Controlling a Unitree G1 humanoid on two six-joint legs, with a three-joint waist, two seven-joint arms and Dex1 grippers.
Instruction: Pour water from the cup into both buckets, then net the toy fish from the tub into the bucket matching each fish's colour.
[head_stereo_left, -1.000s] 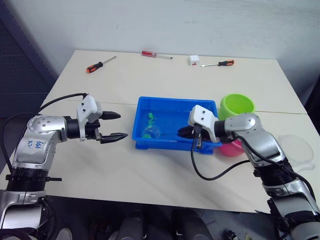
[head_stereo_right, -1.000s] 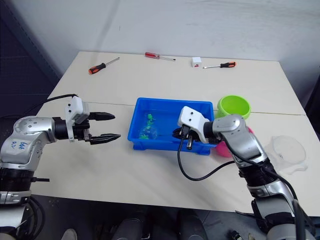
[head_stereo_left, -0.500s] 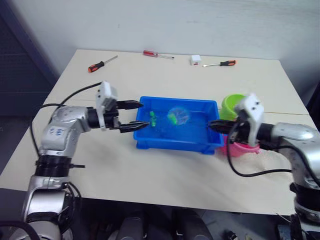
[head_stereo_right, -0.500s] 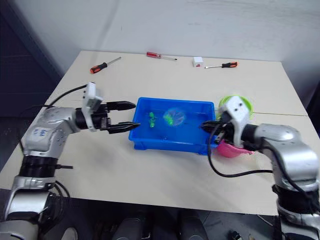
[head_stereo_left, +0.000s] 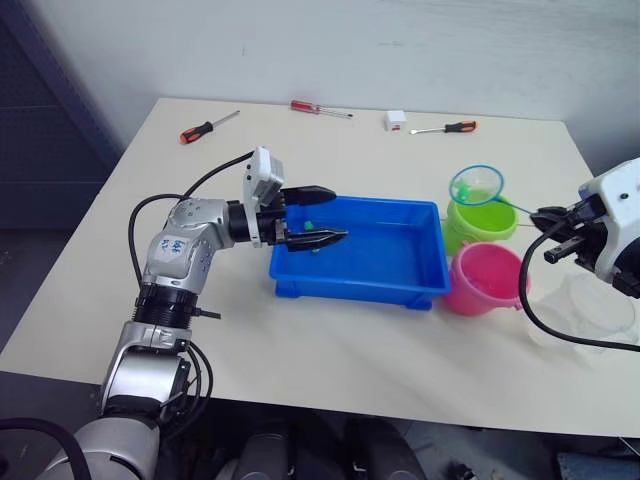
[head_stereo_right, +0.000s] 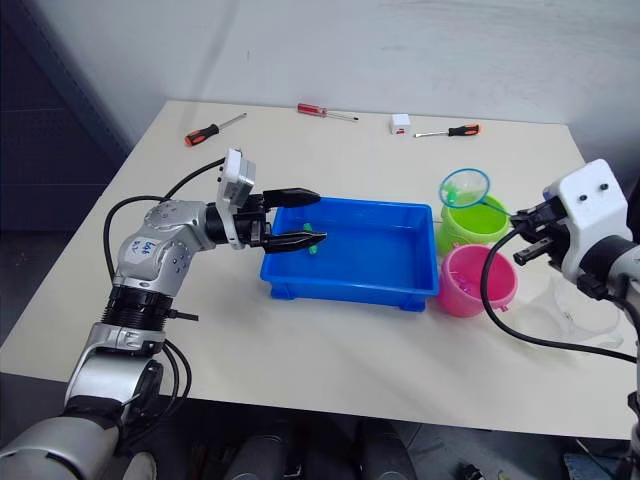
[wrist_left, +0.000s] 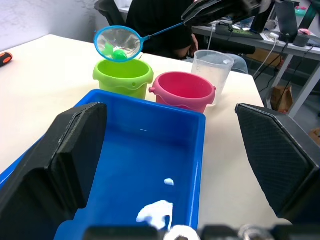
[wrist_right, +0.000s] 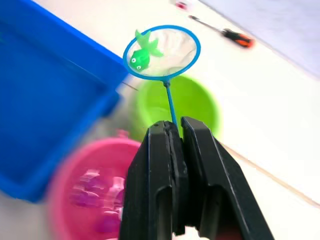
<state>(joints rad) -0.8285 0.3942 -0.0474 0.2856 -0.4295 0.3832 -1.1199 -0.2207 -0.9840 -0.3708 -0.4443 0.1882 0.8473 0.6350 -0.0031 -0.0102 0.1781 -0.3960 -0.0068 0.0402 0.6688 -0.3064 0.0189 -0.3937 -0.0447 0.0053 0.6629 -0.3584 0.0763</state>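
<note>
The blue tub (head_stereo_left: 355, 292) sits mid-table. My left gripper (head_stereo_left: 338, 212) is open over its left end, with a small green toy fish (head_stereo_left: 310, 225) in the tub between the fingers. The lime green bucket (head_stereo_left: 482, 222) and the pink bucket (head_stereo_left: 487, 280) stand right of the tub. My right gripper (wrist_right: 175, 130) is shut on the thin handle of the net (wrist_right: 161, 52). The blue hoop hangs over the green bucket's far rim with a green fish (wrist_right: 142, 54) in the mesh. Blurred magenta shapes lie in the pink bucket (wrist_right: 95, 185). The clear cup (head_stereo_left: 590, 305) stands right of the pink bucket.
At the table's far edge lie three red-handled screwdrivers (head_stereo_left: 208, 127) (head_stereo_left: 320, 108) (head_stereo_left: 448, 128) and a small white block (head_stereo_left: 395, 120). Bare tabletop (head_stereo_left: 330, 360) spreads in front of the tub.
My right gripper has lifted the net, with a green fish in it, out of the tub to over the green bucket. My left gripper has moved right, over the tub's left end.
</note>
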